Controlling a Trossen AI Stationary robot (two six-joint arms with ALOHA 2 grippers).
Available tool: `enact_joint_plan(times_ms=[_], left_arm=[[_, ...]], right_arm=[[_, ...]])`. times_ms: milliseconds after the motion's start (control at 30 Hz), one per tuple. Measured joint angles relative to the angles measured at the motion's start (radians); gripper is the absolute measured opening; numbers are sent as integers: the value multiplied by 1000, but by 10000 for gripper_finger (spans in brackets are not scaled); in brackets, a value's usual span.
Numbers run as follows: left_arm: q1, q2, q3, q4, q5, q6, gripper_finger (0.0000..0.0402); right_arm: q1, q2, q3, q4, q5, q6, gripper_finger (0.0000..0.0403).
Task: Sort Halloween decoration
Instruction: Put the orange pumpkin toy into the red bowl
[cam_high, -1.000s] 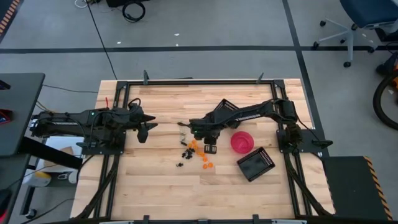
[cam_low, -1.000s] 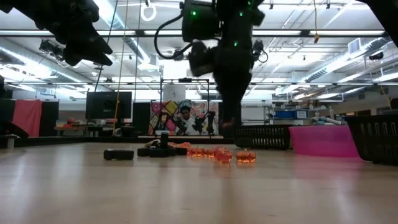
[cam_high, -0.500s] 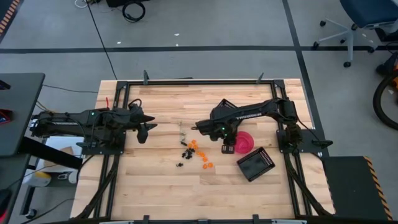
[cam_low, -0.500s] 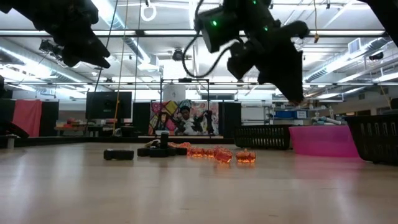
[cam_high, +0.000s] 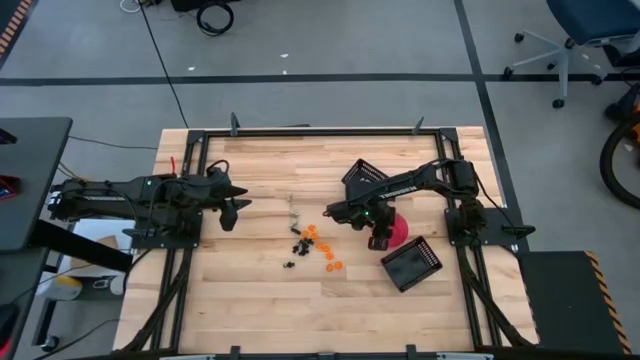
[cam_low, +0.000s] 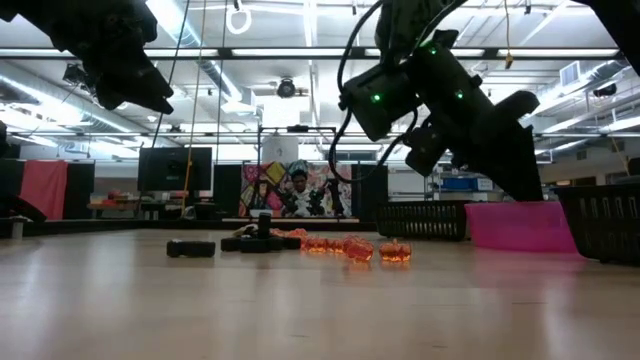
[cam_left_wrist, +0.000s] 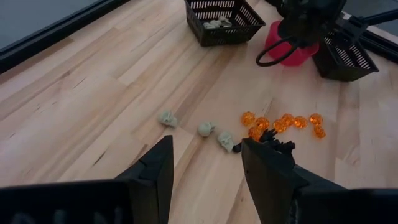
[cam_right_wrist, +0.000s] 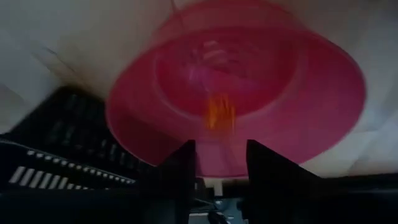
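Orange translucent pumpkin trinket (cam_right_wrist: 219, 113) drops from right pincer (cam_right_wrist: 216, 163), fingers parted and empty, above pink round plastic bowl (cam_right_wrist: 311, 81); left pincer (cam_left_wrist: 205, 163) open, idle at 9 o'clock.

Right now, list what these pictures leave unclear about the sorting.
- Pink bowl, right wrist view: motion blur smears an orange streak inside; its shape is unreadable.
- Far basket, left wrist view: pale trinkets too small to count.
- Black trinkets, high view: too tiny to identify.
- Bowl's contents, low view: hidden by its wall.

Pink bowl (cam_high: 397, 230) between two black baskets (cam_high: 411, 264) on wooden table (cam_high: 250, 300)
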Motion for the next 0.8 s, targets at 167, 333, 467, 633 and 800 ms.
enact_joint_plan(times_ms=[167, 333, 467, 633, 800], left_arm=[[0, 0, 0, 9, -1, 0, 162], [0, 0, 0, 10, -2, 0, 162], [0, 0, 0, 10, -4, 0, 162], [0, 0, 0, 10, -4, 0, 162], [0, 0, 0, 10, -4, 0, 162]], right_arm=[[0, 0, 0, 28, -12, -1, 185], [0, 0, 54, -28, -38, 8, 200], [16, 0, 176, -27, 1, 3, 198], [39, 0, 314, 168, 91, 14, 196], [38, -1, 319, 450, 132, 35, 196]])
